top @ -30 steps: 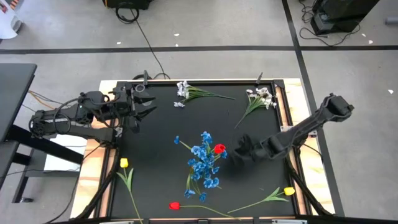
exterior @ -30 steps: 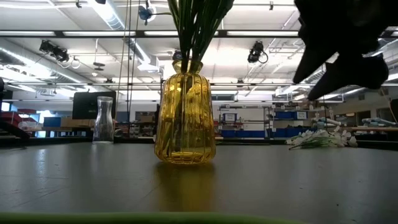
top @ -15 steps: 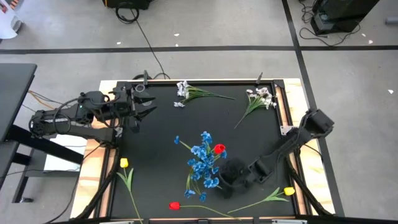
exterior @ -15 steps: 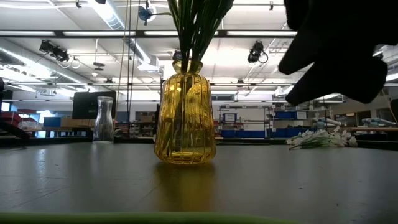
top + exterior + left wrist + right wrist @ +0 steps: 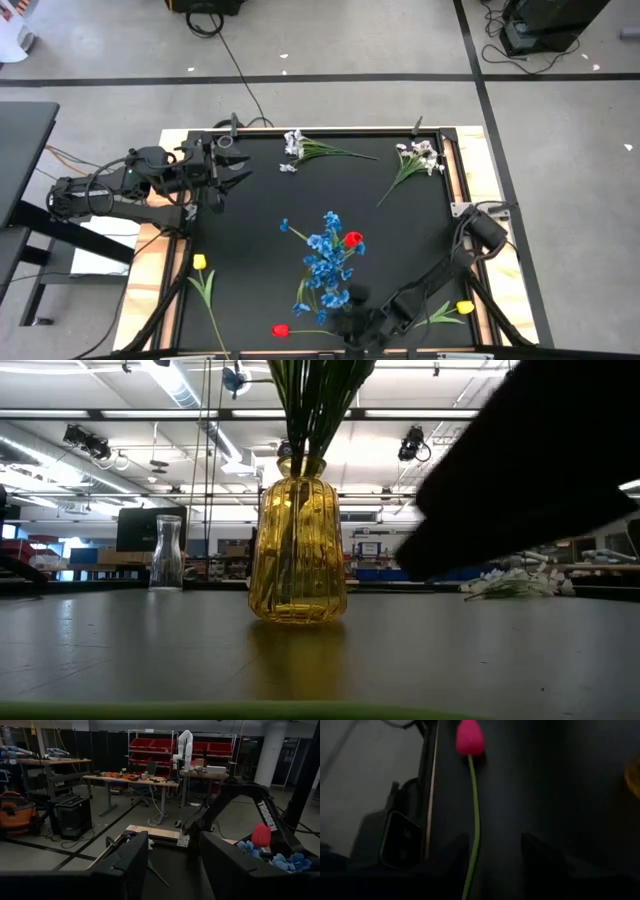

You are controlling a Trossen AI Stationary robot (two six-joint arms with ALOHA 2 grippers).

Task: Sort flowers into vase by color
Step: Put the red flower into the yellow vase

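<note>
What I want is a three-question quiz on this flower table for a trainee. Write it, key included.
1. True or false: the yellow vase is empty.
2. Which flower lies right ahead of the right gripper? A: a red tulip. B: a blue spray. C: a yellow tulip.
3. How many white sprays lie outside the vase?

Key: 1 false, green stems stand in it; 2 A; 3 two.

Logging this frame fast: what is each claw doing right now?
Left claw: open, empty, waiting at the table's far left corner.
Right claw: open, low at the near edge, fingers either side of the red tulip's stem, not gripping it.
</note>
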